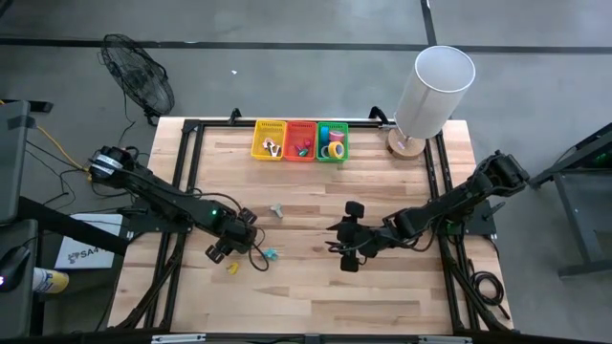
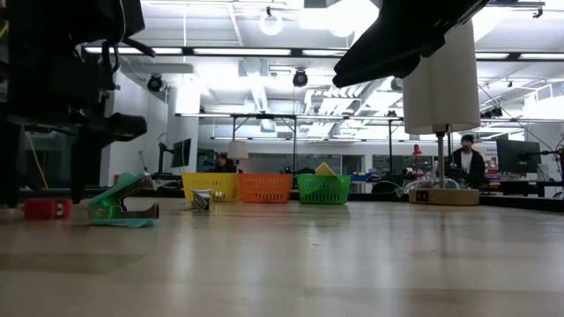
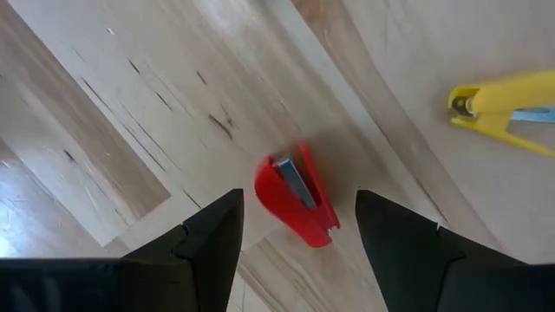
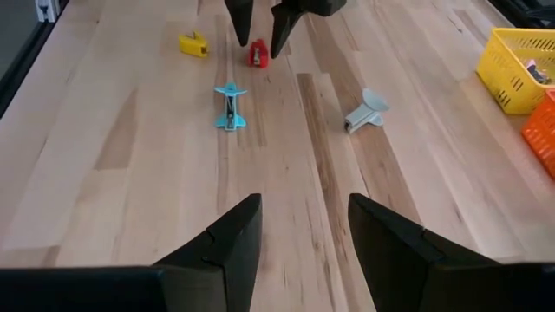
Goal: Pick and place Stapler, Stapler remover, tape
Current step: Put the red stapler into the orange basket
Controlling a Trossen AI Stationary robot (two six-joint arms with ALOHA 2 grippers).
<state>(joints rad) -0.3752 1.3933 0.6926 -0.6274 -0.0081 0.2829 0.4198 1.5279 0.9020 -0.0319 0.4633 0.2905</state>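
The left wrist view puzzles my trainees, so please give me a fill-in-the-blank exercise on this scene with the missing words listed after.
1. The left gripper hangs open over a small ____ staple remover.
2. The teal staple remover lies on the ____, not in a basket.
3. The middle basket of the three is ____.
4. The right gripper holds ____.

Missing words: red; table; orange; nothing
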